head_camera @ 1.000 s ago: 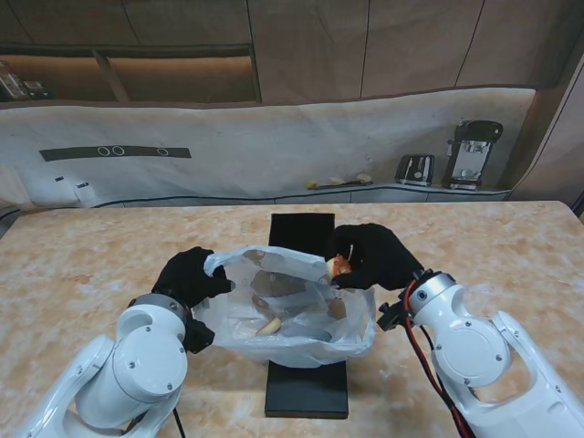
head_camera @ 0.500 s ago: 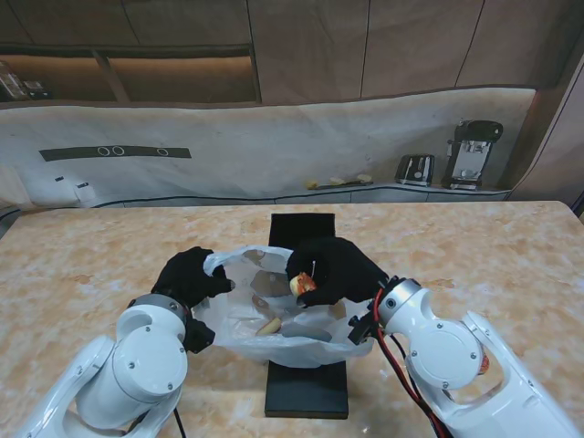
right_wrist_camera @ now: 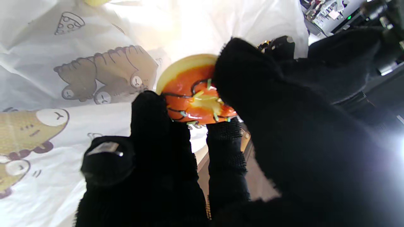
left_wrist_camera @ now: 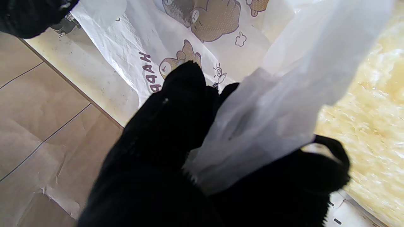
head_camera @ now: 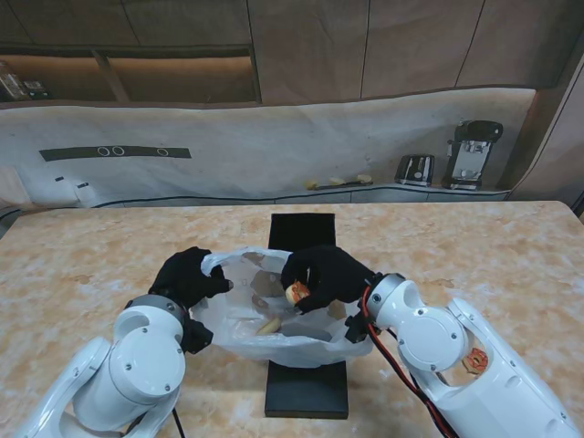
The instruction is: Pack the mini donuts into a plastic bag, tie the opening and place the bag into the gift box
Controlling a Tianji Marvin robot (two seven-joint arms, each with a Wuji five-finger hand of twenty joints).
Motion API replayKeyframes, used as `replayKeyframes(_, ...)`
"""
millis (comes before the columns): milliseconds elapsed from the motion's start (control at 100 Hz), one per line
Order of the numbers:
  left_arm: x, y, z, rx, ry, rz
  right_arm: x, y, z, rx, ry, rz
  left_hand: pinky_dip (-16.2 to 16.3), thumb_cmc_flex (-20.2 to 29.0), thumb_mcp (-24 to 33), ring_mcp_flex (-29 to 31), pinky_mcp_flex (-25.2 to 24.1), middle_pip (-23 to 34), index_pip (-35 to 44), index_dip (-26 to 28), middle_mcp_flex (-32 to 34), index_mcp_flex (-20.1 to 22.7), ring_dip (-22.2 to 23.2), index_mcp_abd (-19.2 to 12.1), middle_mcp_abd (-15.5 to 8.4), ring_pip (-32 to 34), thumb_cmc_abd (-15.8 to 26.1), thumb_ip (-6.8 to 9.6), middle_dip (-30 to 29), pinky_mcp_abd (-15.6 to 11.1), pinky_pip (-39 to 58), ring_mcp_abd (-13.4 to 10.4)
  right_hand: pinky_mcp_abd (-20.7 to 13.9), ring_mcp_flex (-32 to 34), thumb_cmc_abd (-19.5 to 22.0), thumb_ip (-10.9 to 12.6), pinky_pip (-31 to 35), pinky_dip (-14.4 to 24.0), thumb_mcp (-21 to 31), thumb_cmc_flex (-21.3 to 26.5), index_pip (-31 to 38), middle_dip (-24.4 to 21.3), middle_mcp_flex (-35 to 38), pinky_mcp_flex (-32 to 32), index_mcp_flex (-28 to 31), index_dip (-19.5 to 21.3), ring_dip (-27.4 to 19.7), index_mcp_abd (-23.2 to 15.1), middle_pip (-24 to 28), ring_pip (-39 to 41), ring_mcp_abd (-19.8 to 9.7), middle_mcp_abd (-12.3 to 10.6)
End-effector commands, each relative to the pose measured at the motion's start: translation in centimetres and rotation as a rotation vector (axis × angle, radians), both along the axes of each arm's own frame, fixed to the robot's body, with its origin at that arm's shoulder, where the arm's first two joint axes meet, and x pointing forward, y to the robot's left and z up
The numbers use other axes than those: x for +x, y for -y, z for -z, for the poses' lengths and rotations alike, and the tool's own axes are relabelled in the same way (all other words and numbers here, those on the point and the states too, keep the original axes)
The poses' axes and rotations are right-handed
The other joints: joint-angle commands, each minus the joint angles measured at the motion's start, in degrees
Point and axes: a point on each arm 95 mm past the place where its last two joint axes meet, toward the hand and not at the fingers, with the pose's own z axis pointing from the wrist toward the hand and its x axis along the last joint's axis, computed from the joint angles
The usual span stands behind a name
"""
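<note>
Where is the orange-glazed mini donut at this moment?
In the stand's view the orange-glazed mini donut is pinched in the right hand, over the open mouth of the plastic bag, whose left edge the left hand holds.

Right hand (head_camera: 321, 274) carried the donut (head_camera: 297, 293) leftward, deeper over the bag (head_camera: 239, 315) mouth.

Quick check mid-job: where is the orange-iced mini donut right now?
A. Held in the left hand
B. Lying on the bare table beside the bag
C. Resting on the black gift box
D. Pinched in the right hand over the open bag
D: the right hand pinches the mini donut between its fingertips over the open plastic bag, while the left hand grips the bag's edge.
</note>
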Motion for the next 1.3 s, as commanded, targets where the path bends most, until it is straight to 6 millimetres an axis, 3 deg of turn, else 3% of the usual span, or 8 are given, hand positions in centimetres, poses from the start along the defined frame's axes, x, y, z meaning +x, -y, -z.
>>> replayKeyframes(0, -0.3, 0.2, -0.1, -0.011, -0.010, 0.009, -0.1, -0.1, 0.6, -0.023, -0.017, -0.016, 0.02, 1.07, -0.88, 0.10, 1.12, 0.20, -0.88, -0.39, 0.51, 0.42, 0.45, 0.36, -0.41, -0.22, 0.06, 1.13, 0.41, -1.89, 2.92, 0.46, -3.77, -4.10, 3.57, 4.91, -1.89, 1.76, 0.66, 0.58, -3.13, -0.27, -2.59, -3.42, 0.69, 2.54, 0.86, 1.51, -0.96, -4.18, 3.58, -2.30)
replayKeyframes(60, -0.3, 0.2, -0.1, -0.011, -0.011, 0.009, -0.1, -0.1, 0.7, -0.045, -0.020, -0.038, 0.02, 1.08, -0.87, 0.10, 1.12, 0.22, -0.87, -0.38, 0.55, 0.41, 0.45, 0.29, -0.42, -0.22, 0.06, 1.13, 0.41, -1.88, 2.92, 0.46, -1.49, -7.58, 4.92, 7.21, -4.25, 2.36, -0.27, -0.63, -7.65, -2.73, -5.64, -8.76, 0.75, 3.90, -0.02, 2.36, -3.19, -8.20, 3.13, -2.65)
replayKeyframes(160, -0.3, 0.2, -0.1, -0.012, -0.012, 0.009, 0.0, 0.0, 0.7, -0.070, -0.006, -0.071, 0.01, 1.12, -0.85, 0.10, 1.12, 0.24, -0.86, -0.37, 0.57, 0.41, 0.44, 0.32, -0.50, -0.22, 0.04, 1.14, 0.41, -1.88, 2.93, 0.46, 2.31, -12.62, 5.86, 7.65, -9.78, 1.67, -2.53, -1.37, -14.23, -4.79, -9.66, -16.90, -2.14, 3.19, -1.93, 2.18, -6.46, -13.69, 2.40, -3.37)
replayKeyframes(390, -0.3, 0.2, -0.1, -0.013, -0.013, 0.009, 0.0, 0.1, 0.8, -0.069, -0.011, -0.075, -0.01, 1.18, -0.82, 0.10, 1.18, 0.30, -0.85, -0.37, 0.53, 0.44, 0.43, 0.39, -0.46, -0.21, 0.01, 1.15, 0.47, -1.92, 2.94, 0.46, 5.79, -17.40, 7.44, 8.00, -16.24, 0.43, -5.24, -2.64, -20.91, -10.60, -14.57, -21.78, -6.77, -0.23, -6.35, 2.15, -13.59, -22.41, 1.98, -3.02)
replayKeyframes(570, -0.3, 0.2, -0.1, -0.014, -0.011, 0.009, 0.0, 0.2, 0.6, -0.021, 0.000, -0.059, -0.04, 1.14, -0.86, 0.09, 1.22, 0.27, -0.88, -0.39, 0.56, 0.41, 0.45, 0.38, -0.38, -0.18, 0.04, 1.12, 0.40, -2.01, 2.94, 0.53, 6.38, -17.41, 9.49, 7.44, -18.65, -1.32, -8.38, -5.20, -23.08, -13.96, -14.75, -20.33, -8.66, -3.06, -8.56, 3.17, -15.68, -25.57, 2.43, -1.84)
replayKeyframes(880, -0.3, 0.2, -0.2, -0.013, -0.006, 0.009, -1.1, 1.9, -1.1, 0.148, 0.069, 0.022, -0.10, 1.12, -0.90, 0.15, 1.36, 0.21, -0.88, -0.37, 0.56, 0.45, 0.44, 0.40, -0.38, -0.18, 0.04, 1.13, 0.28, -1.93, 2.93, 0.47, 5.73, -11.22, 9.31, 7.65, -17.53, -3.34, -7.34, -6.77, -20.46, -14.84, -8.59, -13.89, -5.21, -3.82, -8.64, 5.28, -13.45, -23.64, 3.30, -1.25)
replayKeyframes(1130, -0.3, 0.3, -0.2, -0.014, -0.004, 0.011, -2.7, 5.4, -3.0, 0.204, 0.214, 0.115, -0.12, 1.09, -0.91, 0.04, 1.35, 0.25, -0.89, -0.36, 0.43, 0.36, 0.45, 0.32, -0.48, -0.21, 0.14, 1.14, 0.34, -1.93, 2.93, 0.53, 5.11, -9.71, 8.75, 7.13, -17.26, -5.17, -7.03, -7.91, -19.05, -15.31, -7.35, -12.39, -3.90, -4.43, -8.77, 5.26, -13.11, -23.19, 3.04, -1.53)
replayKeyframes(1290, -0.3, 0.3, -0.3, -0.012, -0.002, 0.013, -3.4, 8.6, -2.7, 0.124, 0.269, 0.171, -0.08, 1.14, -0.94, -0.21, 0.88, 0.23, -0.89, -0.34, 0.33, 0.21, 0.50, 0.11, -0.59, -0.23, 0.20, 1.16, 0.41, -1.97, 2.95, 0.62, 5.14, -10.50, 8.52, 7.05, -17.92, -5.75, -6.57, -7.64, -18.38, -15.38, -8.17, -14.14, -3.90, -4.44, -8.89, 5.05, -13.01, -23.41, 2.86, -1.68)
